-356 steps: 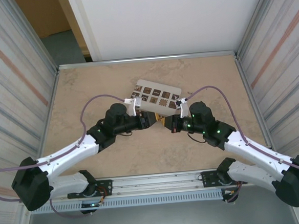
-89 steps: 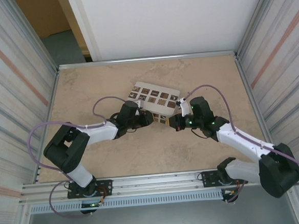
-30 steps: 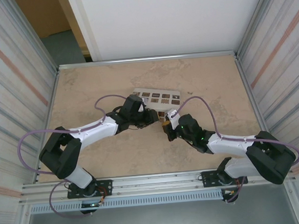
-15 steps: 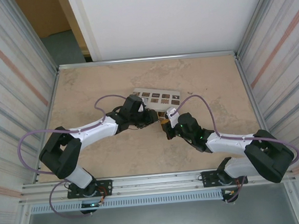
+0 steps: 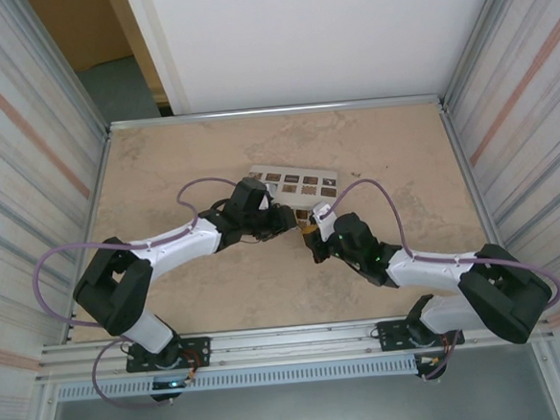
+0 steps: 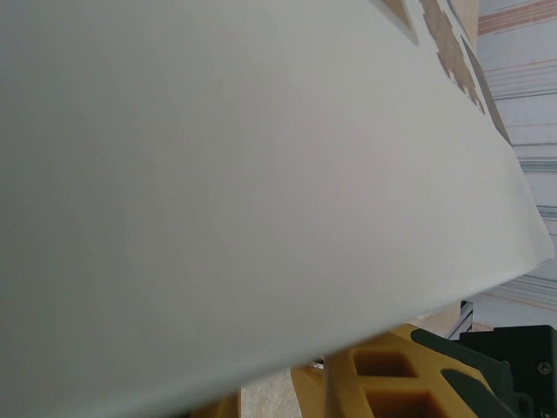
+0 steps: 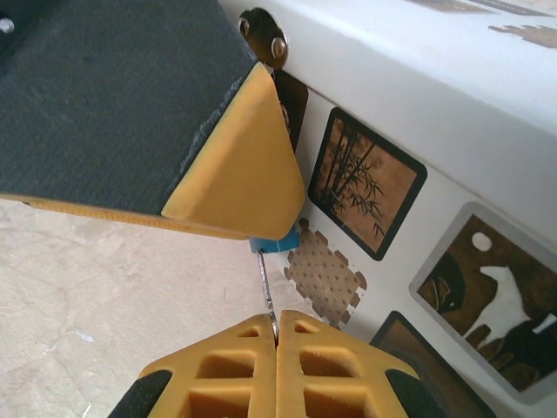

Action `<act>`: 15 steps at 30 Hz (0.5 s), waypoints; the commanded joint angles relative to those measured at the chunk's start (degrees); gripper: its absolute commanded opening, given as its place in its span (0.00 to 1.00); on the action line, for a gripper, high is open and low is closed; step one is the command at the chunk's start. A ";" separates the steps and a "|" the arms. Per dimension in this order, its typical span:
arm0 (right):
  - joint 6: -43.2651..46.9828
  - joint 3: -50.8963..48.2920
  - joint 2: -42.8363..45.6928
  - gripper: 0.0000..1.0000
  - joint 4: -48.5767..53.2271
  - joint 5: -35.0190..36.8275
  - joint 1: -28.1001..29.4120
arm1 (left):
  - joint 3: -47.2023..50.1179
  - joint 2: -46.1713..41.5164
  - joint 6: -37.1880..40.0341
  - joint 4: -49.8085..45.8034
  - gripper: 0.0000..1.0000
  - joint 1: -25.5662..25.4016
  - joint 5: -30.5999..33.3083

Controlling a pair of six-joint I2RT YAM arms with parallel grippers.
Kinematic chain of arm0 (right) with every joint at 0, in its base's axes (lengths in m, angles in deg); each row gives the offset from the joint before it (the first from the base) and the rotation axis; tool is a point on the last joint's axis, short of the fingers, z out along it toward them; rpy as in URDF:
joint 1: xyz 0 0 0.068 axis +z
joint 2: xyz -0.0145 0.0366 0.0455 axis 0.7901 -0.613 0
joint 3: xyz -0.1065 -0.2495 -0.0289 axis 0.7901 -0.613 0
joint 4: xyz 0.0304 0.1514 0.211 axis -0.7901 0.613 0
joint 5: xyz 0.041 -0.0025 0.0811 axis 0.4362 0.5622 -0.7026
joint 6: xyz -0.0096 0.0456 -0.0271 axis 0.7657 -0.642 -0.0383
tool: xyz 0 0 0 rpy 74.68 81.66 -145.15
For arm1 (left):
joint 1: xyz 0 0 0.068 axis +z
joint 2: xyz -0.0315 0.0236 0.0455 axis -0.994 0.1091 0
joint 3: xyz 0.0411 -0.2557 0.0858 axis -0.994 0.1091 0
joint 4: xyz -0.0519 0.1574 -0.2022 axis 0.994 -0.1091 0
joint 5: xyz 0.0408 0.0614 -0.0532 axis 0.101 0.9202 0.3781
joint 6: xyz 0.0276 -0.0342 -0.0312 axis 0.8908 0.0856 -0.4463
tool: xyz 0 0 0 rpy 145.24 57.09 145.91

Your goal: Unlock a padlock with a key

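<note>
The right gripper [image 7: 276,331] jaws squeeze the key [image 7: 265,292] below the padlock [image 7: 280,243]. Push straight in, slowly. The left gripper [image 5: 283,219] jaws hold the padlock.

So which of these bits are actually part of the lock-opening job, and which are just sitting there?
Part of the job:
- blue padlock
- thin metal key, pinched in the right gripper
- left gripper, its finger over the padlock

Just there:
- white box with picture tiles, right beside the padlock
- table

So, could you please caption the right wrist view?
Right hand holds a thin silvery key at the small blue padlock.
</note>
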 commanded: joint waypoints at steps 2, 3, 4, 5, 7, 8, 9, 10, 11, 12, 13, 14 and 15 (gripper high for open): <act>0.82 -1.19 0.84 0.00 1.46 2.15 -0.17 | -2.03 -3.60 0.49 1.05 0.08 0.13 -1.55; 0.74 -1.25 0.79 0.00 1.36 2.19 -0.17 | -2.03 -3.60 0.49 1.00 0.08 0.18 -1.59; 0.73 -1.34 0.79 0.00 1.27 2.23 -0.14 | -1.98 -3.60 0.49 1.02 0.08 0.18 -1.67; 0.73 -1.23 0.70 0.00 1.20 2.39 -0.12 | -2.03 -3.68 0.49 1.06 0.08 0.18 -1.64; 0.73 -1.01 0.64 0.00 0.93 2.75 -0.17 | -2.00 -3.77 0.49 0.99 0.08 0.18 -1.71; 0.73 -0.94 0.46 0.00 0.70 2.89 -0.15 | -2.03 -3.77 0.49 0.92 0.08 0.17 -1.71; 0.81 -0.79 0.36 0.00 0.44 2.97 -0.18 | -2.03 -3.84 0.49 0.97 0.08 0.18 -1.69; 0.82 -0.69 0.16 0.00 0.11 2.89 -0.19 | -2.03 -3.82 0.49 0.91 0.08 0.18 -1.78; 0.82 -0.41 0.03 0.00 -0.11 2.74 -0.25 | -2.03 -3.78 0.49 0.94 0.08 0.18 -1.74; 0.82 -0.17 0.00 0.00 -0.18 2.55 -0.25 | -2.03 -3.77 0.49 0.94 0.08 0.18 -1.73; 0.82 0.00 -0.13 0.00 -0.23 2.34 -0.25 | -1.98 -3.77 0.49 0.95 0.08 0.18 -1.86; 0.82 0.30 -0.24 0.00 -0.31 2.13 -0.23 | -1.94 -3.77 0.49 0.99 0.08 0.18 -1.81; 0.82 0.39 -0.33 0.00 -0.40 1.94 -0.19 | -1.94 -3.77 0.49 1.05 0.08 0.18 -1.85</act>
